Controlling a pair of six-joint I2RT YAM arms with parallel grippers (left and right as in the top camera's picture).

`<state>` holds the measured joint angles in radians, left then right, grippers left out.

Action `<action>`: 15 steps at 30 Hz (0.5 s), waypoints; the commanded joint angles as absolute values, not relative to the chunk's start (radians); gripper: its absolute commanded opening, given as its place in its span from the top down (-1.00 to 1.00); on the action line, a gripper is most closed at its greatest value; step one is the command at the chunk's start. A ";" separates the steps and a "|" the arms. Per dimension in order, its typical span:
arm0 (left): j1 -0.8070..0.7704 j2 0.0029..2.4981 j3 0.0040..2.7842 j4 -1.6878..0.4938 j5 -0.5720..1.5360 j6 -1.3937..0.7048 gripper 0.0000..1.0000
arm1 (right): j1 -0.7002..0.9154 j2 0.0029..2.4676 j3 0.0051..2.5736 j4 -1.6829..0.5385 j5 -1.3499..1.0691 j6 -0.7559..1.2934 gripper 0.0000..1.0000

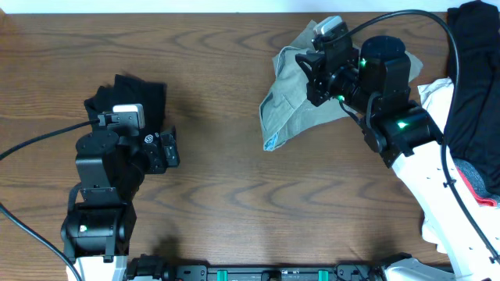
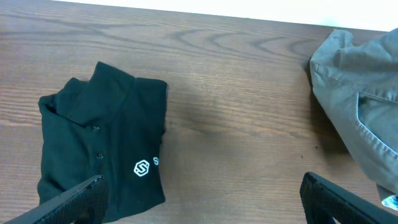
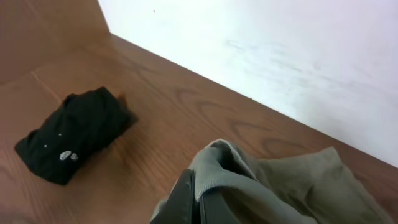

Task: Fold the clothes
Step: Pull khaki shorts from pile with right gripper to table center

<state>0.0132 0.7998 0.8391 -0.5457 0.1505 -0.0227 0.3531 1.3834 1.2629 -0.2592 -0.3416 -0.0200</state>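
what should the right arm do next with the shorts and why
Probably carry the khaki shorts toward the middle of the table and lay them flat: the right end effector is shut on a bunched edge, and they sit crumpled near the far edge.

— What do we see of the clothes?
— We see the khaki-green shorts (image 1: 291, 94), wrinkled and bunched, one edge raised, right of centre.
— And on our left?
— We find the black shirt (image 2: 102, 143) folded flat, its white logo up. A heap (image 1: 471, 74) of black, white and red-grey garments lies far right.
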 commanded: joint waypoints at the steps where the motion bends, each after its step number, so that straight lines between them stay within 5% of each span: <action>1: 0.019 0.797 0.862 -0.541 0.150 -0.025 -0.96 | 0.360 1.375 1.269 -0.241 -0.427 -0.043 0.98; 10: 0.019 0.797 0.862 -0.537 0.150 -0.033 -0.96 | 0.358 1.374 1.269 -0.233 -0.403 -0.043 0.98; 15: 0.019 0.797 0.862 -0.537 0.200 -0.033 -0.96 | 0.370 1.380 1.269 -0.291 -0.775 -0.198 0.97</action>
<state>0.0132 0.7998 0.8391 -0.5415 0.1596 -0.0265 0.3538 1.3838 1.2629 -0.2813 -0.5014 -0.0753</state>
